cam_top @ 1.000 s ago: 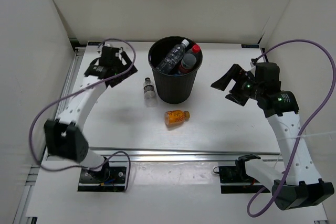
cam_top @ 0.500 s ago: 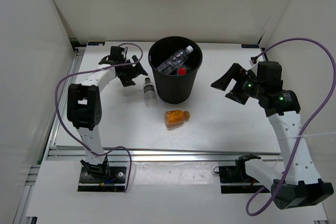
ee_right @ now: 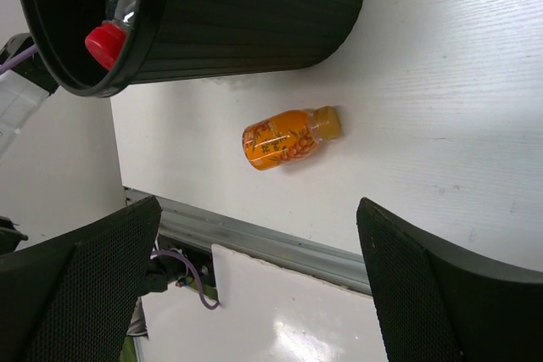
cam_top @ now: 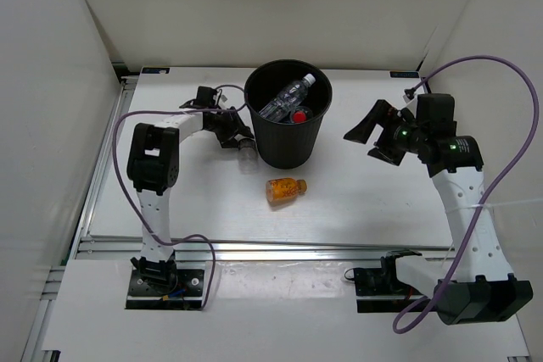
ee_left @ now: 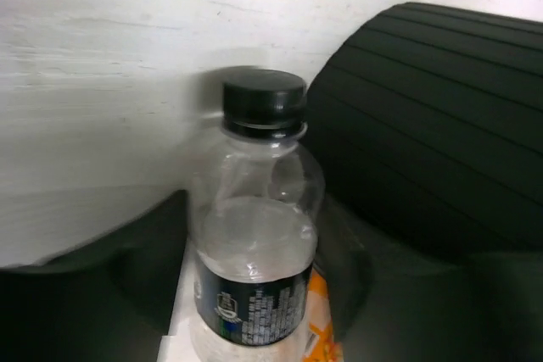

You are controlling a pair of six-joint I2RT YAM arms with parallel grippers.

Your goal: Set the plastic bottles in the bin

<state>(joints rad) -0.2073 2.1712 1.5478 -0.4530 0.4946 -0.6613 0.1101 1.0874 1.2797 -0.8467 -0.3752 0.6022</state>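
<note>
Two bottles to go, left gripper lined up on one

The bin (cam_top: 288,148) stands at twelve o'clock on the worktop (cam_top: 382,205). I've got the left arm stretched low, its left gripper (cam_top: 240,135) spread around the black-capped bottle (ee_left: 254,243) at the bin's nine o'clock, ready to pinch, I judge. The right gripper (cam_top: 369,135) hangs spread, empty, at three o'clock. The orange bottle (cam_top: 285,190) lies at six.

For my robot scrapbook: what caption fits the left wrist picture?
Left gripper open around the small black-capped bottle, right beside the black bin.
</note>
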